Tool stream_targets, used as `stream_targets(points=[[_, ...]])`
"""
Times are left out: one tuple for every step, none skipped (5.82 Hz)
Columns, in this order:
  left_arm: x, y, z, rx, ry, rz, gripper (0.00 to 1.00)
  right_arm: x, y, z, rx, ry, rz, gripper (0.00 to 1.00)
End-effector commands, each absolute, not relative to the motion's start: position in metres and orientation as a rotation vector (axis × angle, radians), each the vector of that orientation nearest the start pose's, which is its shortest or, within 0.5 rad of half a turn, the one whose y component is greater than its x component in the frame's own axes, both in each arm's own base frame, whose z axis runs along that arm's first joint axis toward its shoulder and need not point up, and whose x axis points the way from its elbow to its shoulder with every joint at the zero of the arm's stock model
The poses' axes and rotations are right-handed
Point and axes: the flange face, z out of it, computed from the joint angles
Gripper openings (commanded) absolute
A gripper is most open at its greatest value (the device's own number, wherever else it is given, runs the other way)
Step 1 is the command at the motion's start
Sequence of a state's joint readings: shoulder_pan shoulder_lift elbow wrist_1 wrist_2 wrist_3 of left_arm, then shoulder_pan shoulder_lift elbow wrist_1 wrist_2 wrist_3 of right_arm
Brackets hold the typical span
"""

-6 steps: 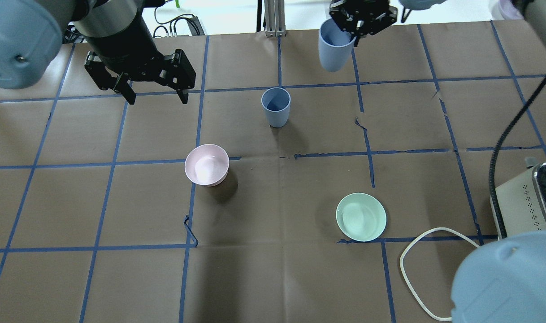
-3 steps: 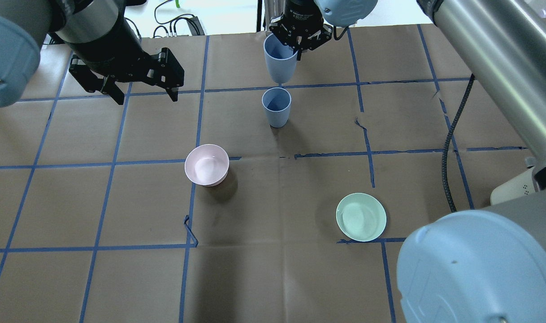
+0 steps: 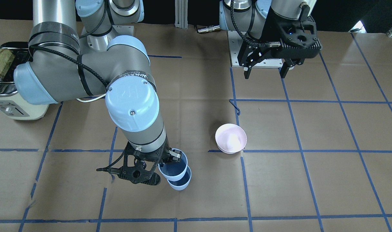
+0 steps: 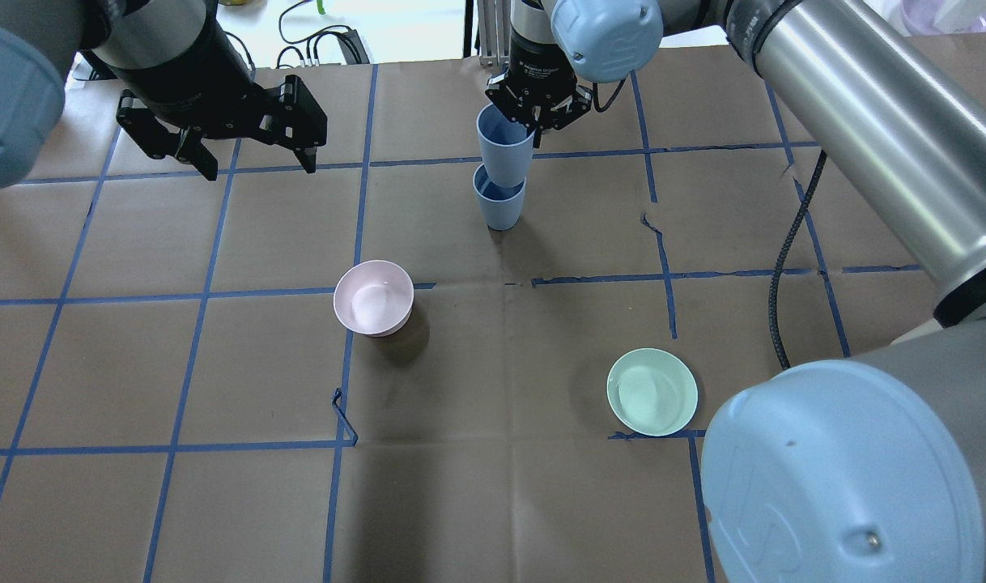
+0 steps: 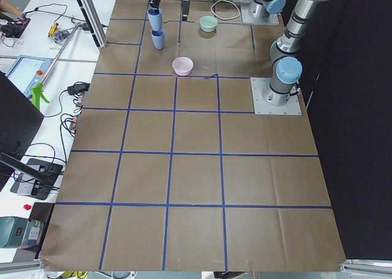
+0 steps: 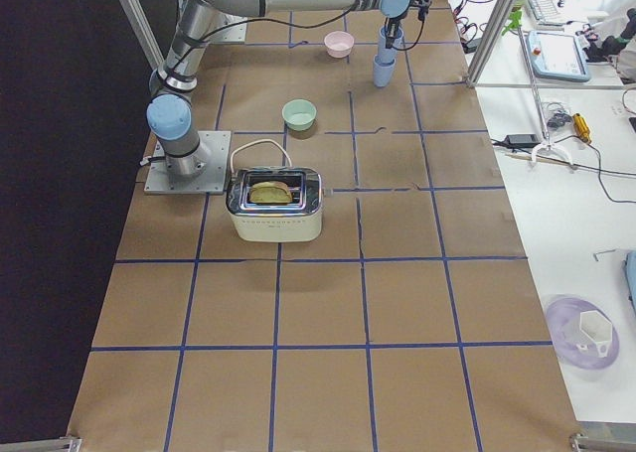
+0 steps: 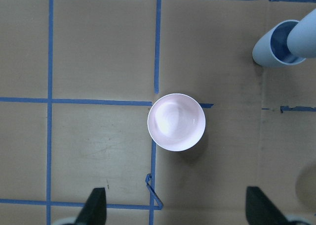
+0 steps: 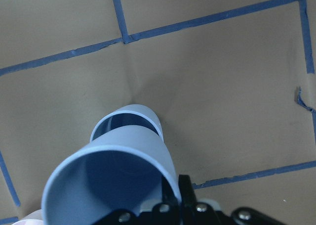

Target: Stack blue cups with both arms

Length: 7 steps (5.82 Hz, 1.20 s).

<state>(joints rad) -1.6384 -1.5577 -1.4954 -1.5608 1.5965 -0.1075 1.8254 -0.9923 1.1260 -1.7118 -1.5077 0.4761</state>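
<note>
My right gripper (image 4: 535, 115) is shut on the rim of one blue cup (image 4: 505, 146) and holds it upright. Its base is right over the mouth of the second blue cup (image 4: 499, 206), which stands on the table at the far middle. I cannot tell whether the base is inside. The right wrist view shows the held cup (image 8: 113, 185) overlapping the standing cup's rim (image 8: 126, 123). In the front view the two cups (image 3: 174, 166) (image 3: 182, 184) overlap likewise. My left gripper (image 4: 258, 166) is open and empty, hovering high over the far left of the table.
A pale pink bowl (image 4: 373, 297) sits left of centre and shows below my left gripper in the left wrist view (image 7: 176, 122). A mint-green bowl (image 4: 652, 391) sits near right. A toaster (image 6: 273, 204) with bread stands at the right side.
My right gripper carried the blue cup leftward, then lowered it onto the mouth of the standing cup. My left gripper drifted a little left and away, still open.
</note>
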Motion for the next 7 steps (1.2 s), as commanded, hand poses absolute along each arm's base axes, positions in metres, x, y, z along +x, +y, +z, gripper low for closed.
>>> stream_targets(points=[[-0.164,-0.484,0.534,-0.062,3.120,-0.159,0.98,0.321,-0.668,0.351,0.328,3.050,0.033,0.07],[-0.164,-0.484,0.534,-0.057,3.118,-0.159,0.98,0.323,-0.670,0.345,0.320,3.045,0.024,0.07],[-0.164,-0.484,0.534,-0.057,3.118,-0.156,0.98,0.325,-0.671,0.341,0.319,3.031,0.037,0.07],[-0.164,-0.484,0.534,-0.052,3.118,-0.156,0.98,0.326,-0.671,0.320,0.316,3.028,0.090,0.07],[-0.164,-0.484,0.534,-0.052,3.118,-0.154,0.98,0.326,-0.671,0.319,0.306,3.027,0.079,0.33],[-0.164,-0.484,0.535,-0.052,3.119,-0.158,0.98,0.326,-0.671,0.322,0.312,3.023,0.066,0.99],[-0.164,-0.484,0.535,-0.052,3.119,-0.159,0.98,0.325,-0.672,0.330,0.327,3.018,0.049,1.00]])
